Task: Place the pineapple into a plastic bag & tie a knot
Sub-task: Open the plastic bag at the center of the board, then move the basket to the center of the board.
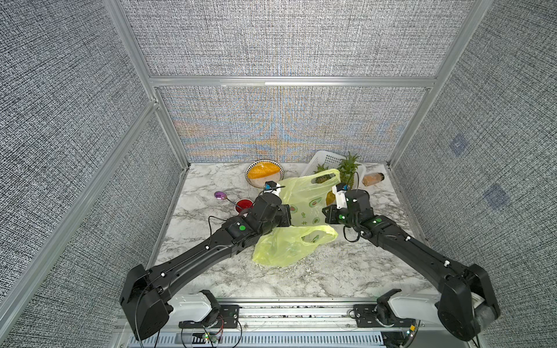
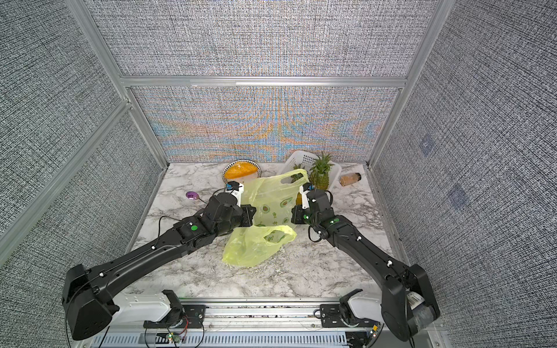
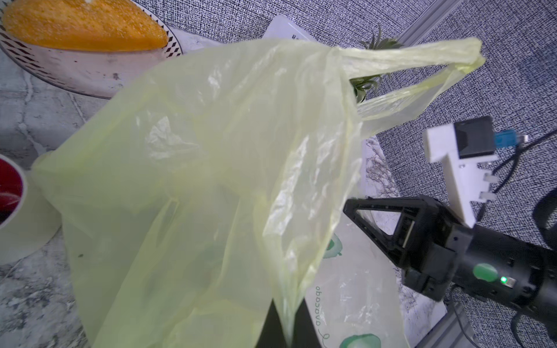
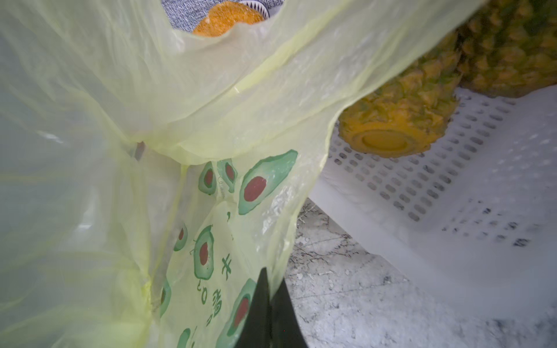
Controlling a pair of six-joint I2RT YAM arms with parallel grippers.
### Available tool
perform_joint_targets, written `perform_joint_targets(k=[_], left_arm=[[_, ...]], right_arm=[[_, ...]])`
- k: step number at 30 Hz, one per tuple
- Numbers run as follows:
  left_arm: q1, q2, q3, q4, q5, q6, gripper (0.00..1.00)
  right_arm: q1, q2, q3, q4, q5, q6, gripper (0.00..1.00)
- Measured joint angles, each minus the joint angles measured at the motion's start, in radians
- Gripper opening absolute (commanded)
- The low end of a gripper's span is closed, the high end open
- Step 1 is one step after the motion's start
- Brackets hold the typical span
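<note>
So far, the bag is merely held open.
Mid-table, the plastic bag is pinched by the left gripper and right gripper, each clamped on film; the pineapple is seen in the far-right white basket; bagging and tying are not yet done.

**Green print, one word readable**

The plastic bag bears the green cursive word "avocado", which lies sideways in the left wrist view. Beside the bag's avocado pictures stand green Chinese characters. The first looks like "牛"; the rest cannot be read.
</note>
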Motion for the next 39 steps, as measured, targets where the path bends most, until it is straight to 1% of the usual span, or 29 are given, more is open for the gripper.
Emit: perform_joint_targets(k=[1,3,4,6,8,10,14,17,19,21,25,29,30,32,34,36,39], left_arm=[[0.0,0.006,0.001,0.001,-0.003,-0.007,0.0],[0.0,0.016,0.004,-0.01,-0.025,-0.034,0.0],[0.0,0.021,0.006,-0.021,-0.045,-0.054,0.0],[0.0,0.029,0.011,-0.042,-0.079,-0.082,0.0],[0.0,0.035,0.023,-0.076,-0.113,-0.108,0.0],[0.0,0.04,0.031,-0.097,-0.136,-0.119,0.0],[0.0,0.043,0.032,-0.128,-0.158,-0.139,0.0],[0.0,0.044,0.03,-0.135,-0.162,-0.152,0.0],[0.0,0.045,0.028,-0.135,-0.164,-0.152,0.0],[0.0,0.045,0.027,-0.135,-0.164,-0.152,0.0],[0.0,0.044,0.027,-0.135,-0.165,-0.151,0.0],[0.0,0.036,0.027,-0.128,-0.168,-0.146,0.0],[0.0,0.035,0.026,-0.117,-0.171,-0.143,0.0],[0.0,0.032,0.021,-0.099,-0.174,-0.139,0.0],[0.0,0.024,0.016,-0.091,-0.181,-0.134,0.0],[0.0,0.015,0.014,-0.091,-0.19,-0.134,0.0],[0.0,0.001,0.014,-0.092,-0.224,-0.134,0.0]], right_arm=[[-0.004,0.008,0.003,-0.008,-0.005,-0.01,0.09],[-0.006,0.027,0.021,-0.021,-0.015,-0.027,0.29],[-0.011,0.036,0.036,-0.038,-0.024,-0.037,0.37],[-0.021,0.041,0.07,-0.068,-0.04,-0.059,0.47],[-0.04,0.015,0.106,-0.103,-0.05,-0.069,0.58],[-0.065,-0.036,0.129,-0.127,-0.054,-0.071,0.64],[-0.129,-0.153,0.122,-0.136,-0.004,-0.036,0.68],[-0.173,-0.153,0.108,-0.147,0.11,0.045,0.68],[-0.192,-0.093,0.109,-0.164,0.216,0.125,0.68],[-0.206,-0.003,0.131,-0.187,0.276,0.19,0.67],[-0.228,0.184,0.226,-0.215,0.303,0.248,0.65],[-0.244,0.278,0.25,-0.185,0.3,0.254,0.6],[-0.25,0.296,0.25,-0.176,0.293,0.257,0.57],[-0.267,0.327,0.251,-0.161,0.289,0.262,0.47],[-0.285,0.352,0.249,-0.156,0.288,0.277,0.33],[-0.299,0.354,0.238,-0.141,0.282,0.292,0.23],[-0.305,0.313,0.186,-0.111,0.284,0.31,0.08]])
